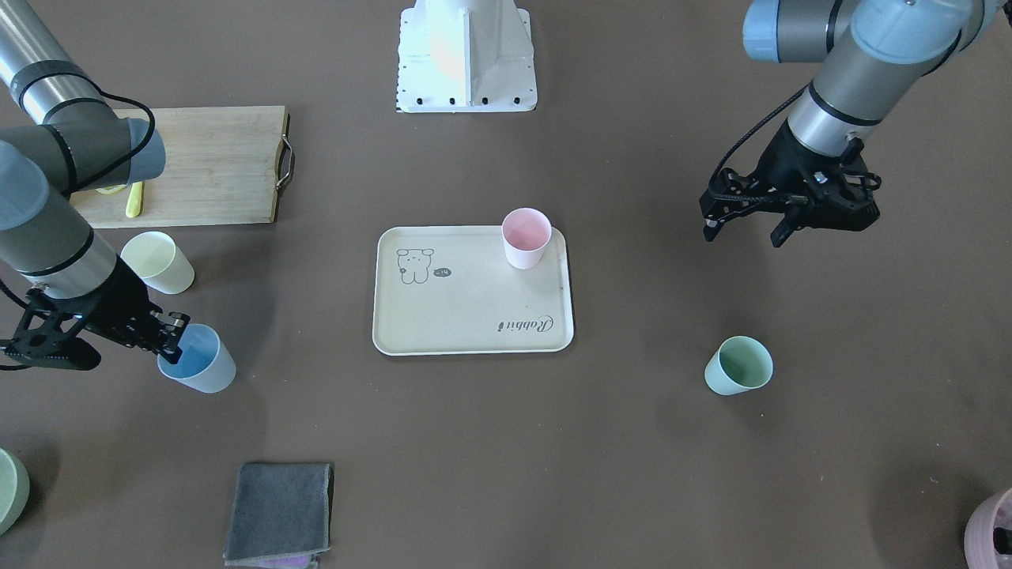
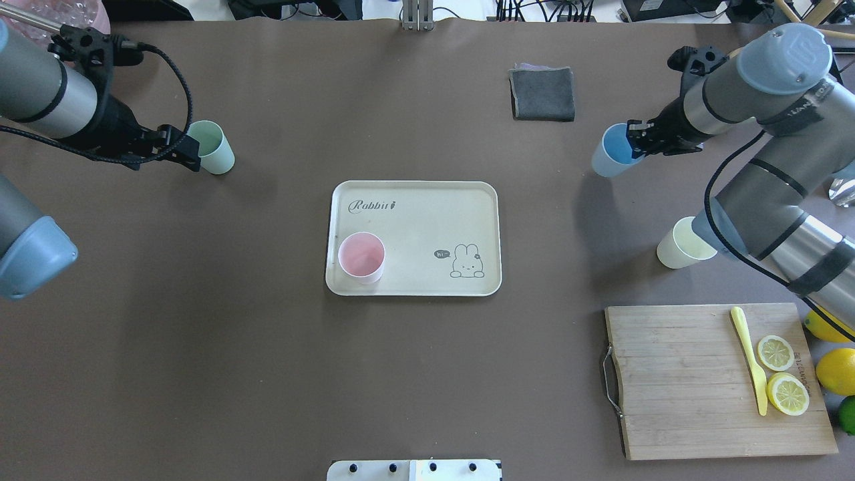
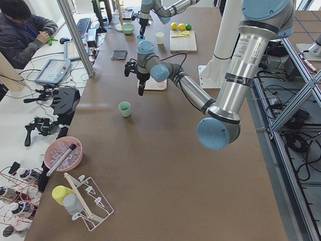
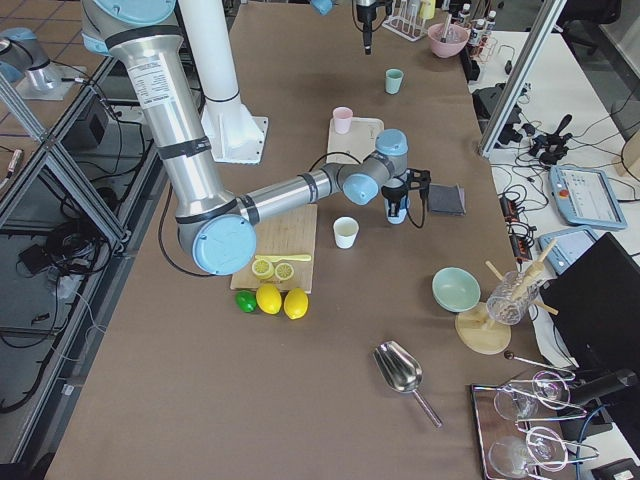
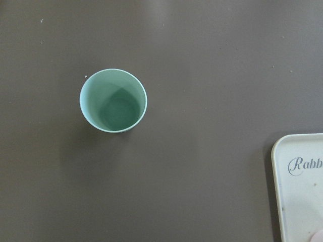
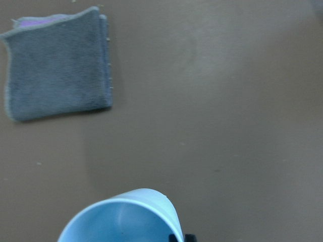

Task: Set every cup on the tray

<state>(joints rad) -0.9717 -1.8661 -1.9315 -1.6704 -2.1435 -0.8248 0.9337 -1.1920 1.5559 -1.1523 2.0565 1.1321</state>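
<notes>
The cream tray (image 1: 474, 332) lies mid-table with the pink cup (image 1: 526, 237) upright in one corner; the tray also shows in the overhead view (image 2: 414, 214). My right gripper (image 1: 170, 336) is shut on the rim of the light blue cup (image 1: 202, 363), which fills the bottom of the right wrist view (image 6: 123, 219). The pale yellow cup (image 1: 158, 261) stands on the table beside that arm. My left gripper (image 1: 745, 235) is open and empty, held high above the table. The mint green cup (image 1: 739, 365) stands alone on the table and shows below it in the left wrist view (image 5: 113, 101).
A wooden cutting board (image 2: 701, 381) with lemon slices and a yellow knife lies on my right, with whole lemons by it. A grey cloth (image 1: 281, 510) lies at the far edge. A sage-green bowl (image 1: 8, 490) and a mauve container (image 1: 992, 529) sit at the far corners.
</notes>
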